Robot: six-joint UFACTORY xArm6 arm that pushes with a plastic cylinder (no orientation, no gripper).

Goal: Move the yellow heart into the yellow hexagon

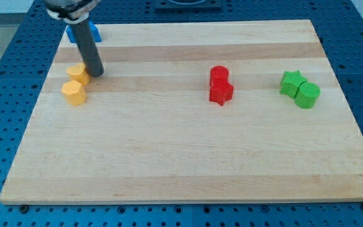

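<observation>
**Sam:** Where is your tip now?

**Me:** My tip (97,74) is down on the desk (181,157), near the view's top left corner. It sits just to the view's right of the yellow heart (77,72), touching it or almost touching it. I cannot tell which.

**Sam:** And the yellow hexagon?

**Me:** The yellow hexagon (74,92) is right below the heart in the view. The two look like they touch already, or nearly so. I think the job is almost done.

**Sam:** Is your hand open or closed?

**Me:** There is no hand on this arm. It is only a dark rod, so nothing gets held.

**Sam:** How will the heart move?

**Me:** I think it is small, light and hard. It should slide easily on the smooth wood. It may also spin if I push it off to one side. I would push on its top edge, in the middle, down toward the hexagon, and go slowly. The hexagon is light too, so a hard push could knock it away.

**Sam:** What else is there?

**Me:** A blue block (83,31) hides partly behind the rod. Two red blocks (220,85) sit together in the middle. Two green blocks (299,89) sit together on the right. All are well apart from my tip.
</observation>
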